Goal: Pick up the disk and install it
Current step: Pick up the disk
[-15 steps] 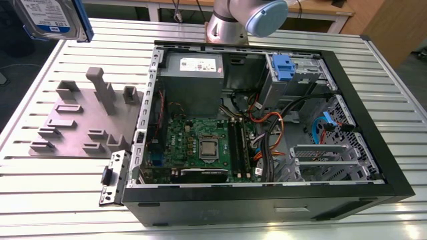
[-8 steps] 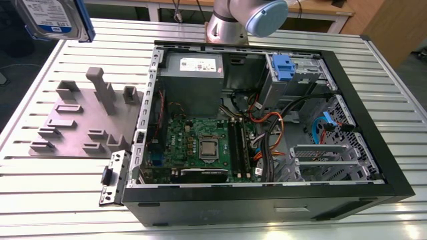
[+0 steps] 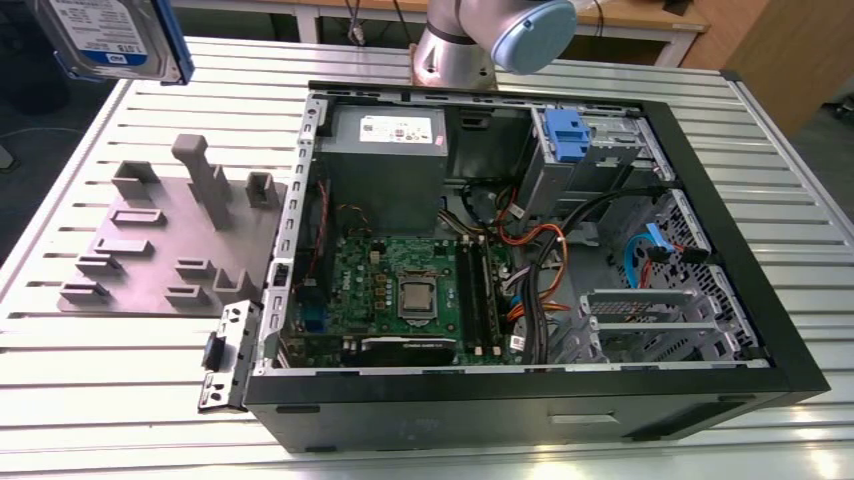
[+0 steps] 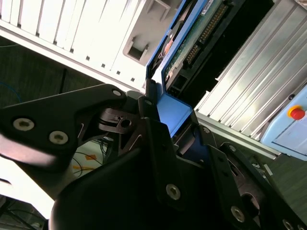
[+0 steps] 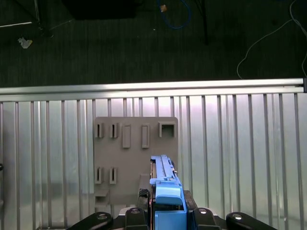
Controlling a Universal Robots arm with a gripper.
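Exterior view crops the disk (image 3: pixel 114 40) at the top edge; fingers (image 5: pixel 196 218), mostly cut off, clamp its blue end.

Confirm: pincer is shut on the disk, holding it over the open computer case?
No. The first wrist view shows the pincer shut on the disk, holding it over the grey fixture plate, not the computer case.
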